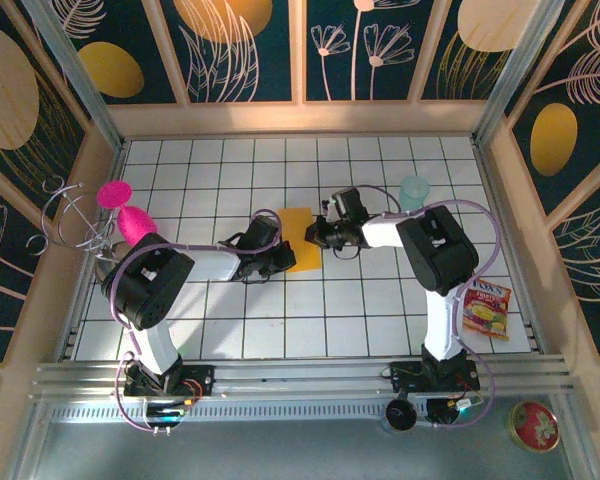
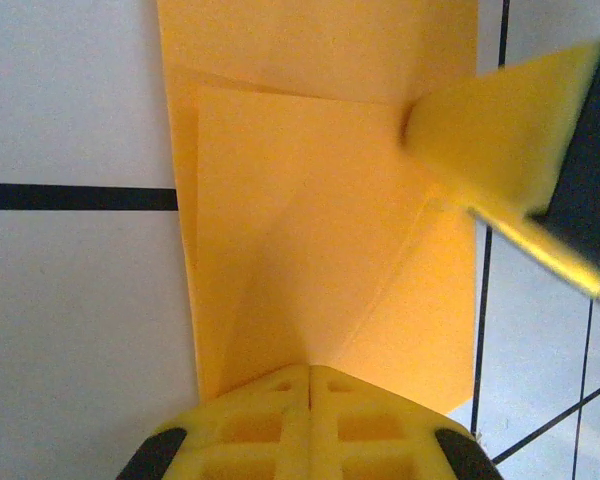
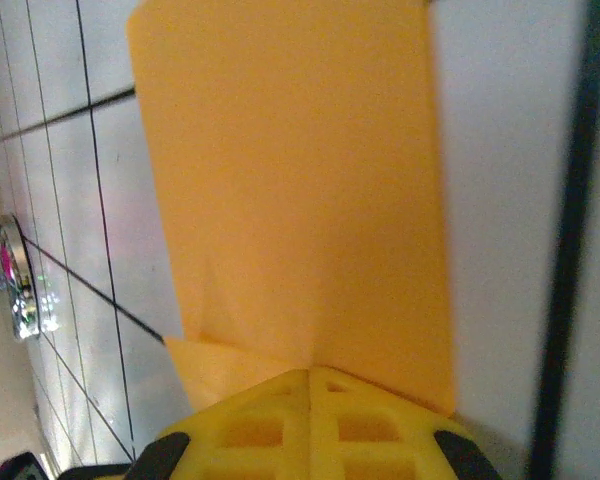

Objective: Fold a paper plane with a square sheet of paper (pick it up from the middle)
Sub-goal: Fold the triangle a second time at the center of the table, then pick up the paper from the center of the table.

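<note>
The orange-yellow sheet of paper (image 1: 299, 224) lies flat on the white grid table, folded into a narrow strip with a flap and diagonal creases (image 2: 320, 200). My left gripper (image 1: 285, 258) is at its near left edge, jaws together, tips resting on the paper (image 2: 310, 385). My right gripper (image 1: 314, 236) comes in from the right side, also shut, tips on the paper's edge (image 3: 310, 385) beside a small folded corner. One right fingertip (image 2: 500, 130) shows over the paper's right edge in the left wrist view. I cannot tell whether either gripper pinches a layer.
A pale teal cup (image 1: 415, 190) stands behind the right arm. A red-and-yellow snack packet (image 1: 487, 308) lies at the near right. A pink object (image 1: 125, 210) and a wire stand (image 1: 70, 215) sit at the far left. A round tin (image 1: 533, 425) is off the table.
</note>
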